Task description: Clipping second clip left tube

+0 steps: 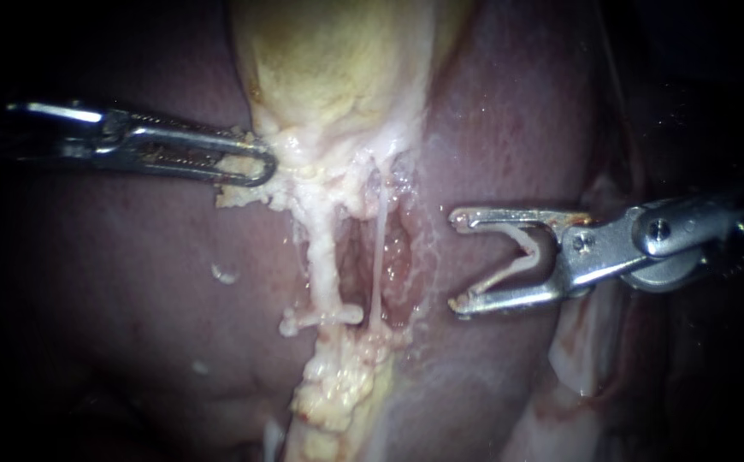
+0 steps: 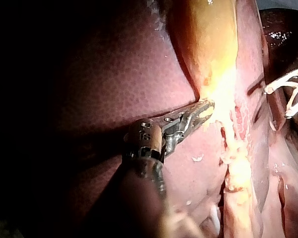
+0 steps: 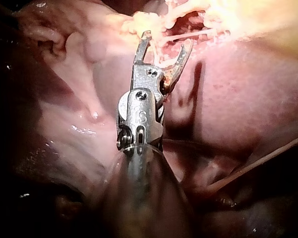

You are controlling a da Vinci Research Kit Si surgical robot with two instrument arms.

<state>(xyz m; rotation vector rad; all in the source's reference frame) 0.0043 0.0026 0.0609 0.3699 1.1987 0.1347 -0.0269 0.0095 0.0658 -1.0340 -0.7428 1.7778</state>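
Note:
The yellow gallbladder hangs down the middle over the liver. Below its neck run two pale tubes: a thick left tube and a thin right tube. A pale crossbar that looks like a clip lies across the left tube's lower end. My left instrument is shut on whitish tissue at the gallbladder's neck, as the left wrist view also shows. My right instrument stands open to the right of both tubes, apart from them, with a V-shaped clip inside its jaws. In its own view the right instrument points at the tubes.
Lumpy yellow fat lies below the tubes. A raw red pocket opens between and beside them. Liver surface spreads under my right instrument, with pale tissue folds lower right. My right instrument's open jaws also show in the left wrist view.

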